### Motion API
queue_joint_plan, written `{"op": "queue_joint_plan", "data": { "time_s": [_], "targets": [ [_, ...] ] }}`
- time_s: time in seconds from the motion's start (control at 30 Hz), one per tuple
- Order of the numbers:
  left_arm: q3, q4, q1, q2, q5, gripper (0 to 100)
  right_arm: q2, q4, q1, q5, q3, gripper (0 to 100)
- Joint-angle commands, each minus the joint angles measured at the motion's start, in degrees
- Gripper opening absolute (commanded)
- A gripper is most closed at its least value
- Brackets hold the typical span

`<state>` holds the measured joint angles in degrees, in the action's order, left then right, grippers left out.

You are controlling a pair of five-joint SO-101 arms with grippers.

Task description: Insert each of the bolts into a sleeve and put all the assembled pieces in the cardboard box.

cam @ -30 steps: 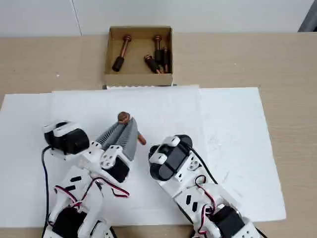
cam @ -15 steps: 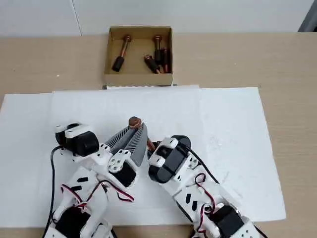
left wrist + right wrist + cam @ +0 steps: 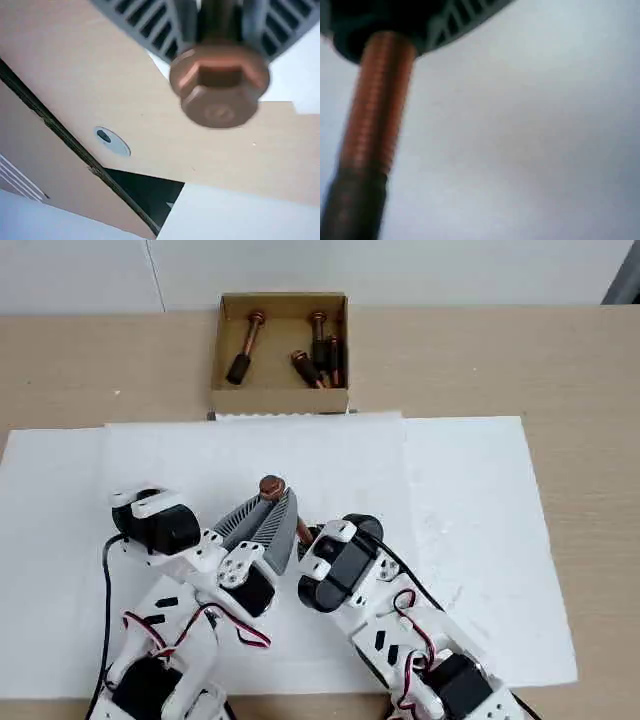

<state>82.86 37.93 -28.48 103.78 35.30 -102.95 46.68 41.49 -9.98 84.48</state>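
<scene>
My left gripper (image 3: 272, 502) is shut on a copper bolt (image 3: 271, 486) and holds it above the white paper, hex head (image 3: 218, 85) towards the box. Its ribbed grey fingers (image 3: 150, 20) clamp the shaft just behind the head. The threaded shaft (image 3: 380, 105) comes out past those fingers and runs into a dark sleeve (image 3: 352, 205) in the right wrist view. The right arm (image 3: 335, 560) sits close against the bolt's tip (image 3: 303, 532), its gripper tucked under the wrist and holding the sleeve. The cardboard box (image 3: 228, 398) at the table's back holds several assembled pieces (image 3: 318, 358).
White paper sheets (image 3: 460, 500) cover the table in front of the box, bare to the right and far left. Both arm bases crowd the front edge. Bare wooden table (image 3: 500, 350) lies on either side of the box.
My left gripper has carried the bolt to the right, up to the right arm. The right arm edged slightly left to meet it; the bolt's tip is now hidden against it.
</scene>
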Motion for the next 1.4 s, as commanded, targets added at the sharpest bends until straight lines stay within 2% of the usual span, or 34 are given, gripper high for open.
{"op": "queue_joint_plan", "data": {
  "time_s": [0.0, 0.1, 0.4, 0.6, 0.77, 0.97, 1.17, 1.37],
  "targets": [
    [0.04, -1.93, 0.88, 0.09, 0.44, 1, -0.48, -2.33, 0.75, -0.62, -0.70, 0.4],
    [0.04, -3.87, 2.73, 0.09, 0.35, 1, -0.48, -2.33, 0.75, -0.62, -0.70, 0.4],
    [2.24, -4.04, 2.55, 0.09, 0.44, 1, -0.48, -2.51, 0.75, -0.62, -0.79, 0.4],
    [2.24, -3.87, -1.49, 0.09, 0.44, 1, -0.48, -2.59, 0.75, -0.62, -0.70, 0.4],
    [2.24, -3.60, -1.85, 0.09, 0.44, 1, -0.48, -2.59, 0.75, -0.62, -0.70, 0.4],
    [1.98, 4.75, -2.20, 0.09, 0.35, 1, -0.48, -2.59, 0.75, -0.62, -0.70, 0.4],
    [-0.22, 17.05, -7.47, 0.09, 0.09, 1, -0.48, -2.68, 0.75, -0.62, -0.88, 0.4],
    [-0.04, 20.31, -8.88, 0.09, 0.09, 1, -0.48, -2.68, 0.66, -0.62, -0.88, 0.4]
  ]
}}
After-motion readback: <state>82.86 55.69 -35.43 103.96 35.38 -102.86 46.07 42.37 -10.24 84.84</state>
